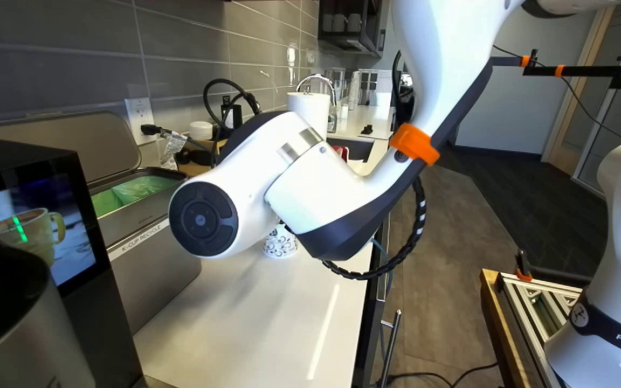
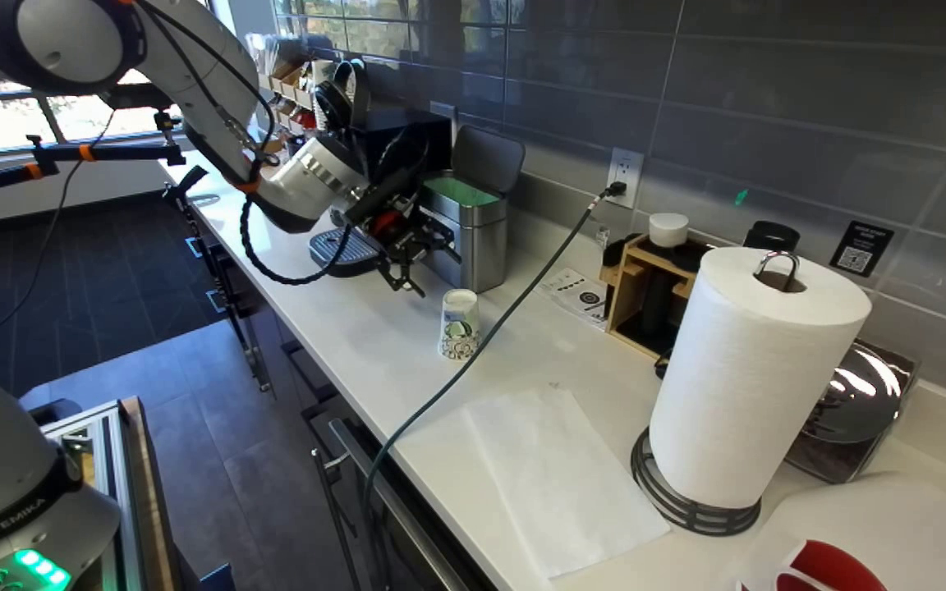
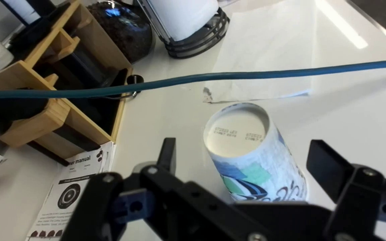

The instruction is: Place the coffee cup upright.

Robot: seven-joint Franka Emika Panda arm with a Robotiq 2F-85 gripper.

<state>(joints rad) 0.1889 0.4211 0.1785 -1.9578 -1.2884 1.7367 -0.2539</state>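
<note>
From left to right in an exterior view, a white arm (image 2: 305, 180) reaches in over a white surface (image 2: 383, 328). Beyond the arm, a dark ridged tray (image 2: 362, 264) sits on the surface, and to its right stands a metal bin (image 2: 485, 246), lid (image 2: 489, 156) raised, green liner (image 2: 461, 192) showing. The tool (image 3: 246, 161) hangs at the arm's end, above the surface and in front of the bin; the wrist view shows its two fingers (image 3: 325, 167) spread wide apart. A little lower and to the right, near the tool but apart from it, is the cup (image 2: 460, 328), small and white with blue and green print. It stands upside down on the surface, bottom facing up; in the wrist view it shows in the gap between the fingers. Just right of the cup, and apart from it, a teal cable (image 3: 253, 75) slants from an outlet (image 2: 626, 168) across to the front edge. Past the cable, a white sheet (image 2: 563, 484) lies flat toward the front, while a printed booklet (image 2: 576, 295) and a wooden stand (image 3: 45, 124), topped by a white tub (image 2: 668, 231), are at the back. Next, a tall paper roll (image 2: 752, 377) stands on a black wire holder (image 2: 695, 517). At the far right, a red and white object (image 2: 838, 566) is cut off at the lower edge of view.
</note>
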